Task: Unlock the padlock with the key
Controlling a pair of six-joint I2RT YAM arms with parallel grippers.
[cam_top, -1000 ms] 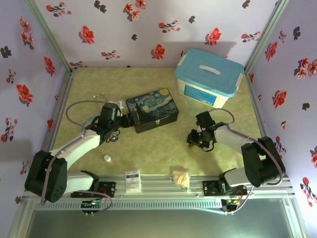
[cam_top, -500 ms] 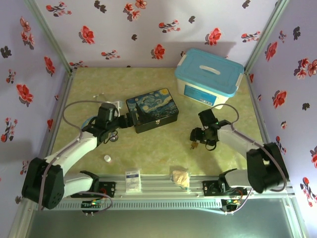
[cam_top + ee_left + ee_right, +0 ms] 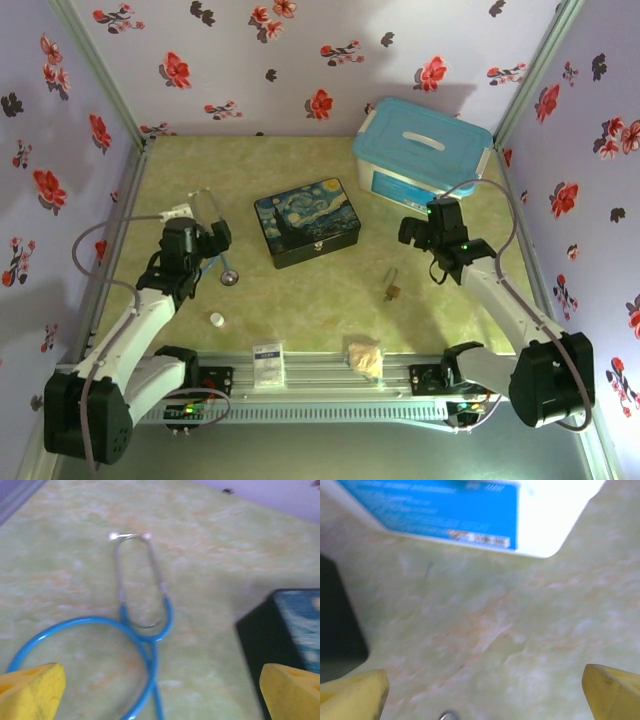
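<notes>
both arms backed off in the last second. right gripper [image 3: 482, 692] was down on the padlock [image 3: 391, 292], now it's lifted and pulled back toward the box [image 3: 425, 155]. left gripper [image 3: 160, 690] was up against the left end of the tin [image 3: 305, 222], now it's well clear of it, hanging over the stethoscope [image 3: 145, 635]. jaws on both are spread wide with nothing between them – each wrist view shows just the yellow tips at the bottom corners and bare desk [image 3: 300, 300] in the gap. padlock lies on its own on the desk, in front of the tin's right corner, between the tin and the right arm, touched by neither gripper. there's a thin silver bit off the far side of the brass body – shackle or key, too small to call from the top view, so i can't place the key separately. my read: the release means either the unlock attempt is finished or it's a regrip. can't confirm the shackle popped. if it's still shut, the next move needs one arm pinning the body and the other back on the key; it's a tiny target.
</notes>
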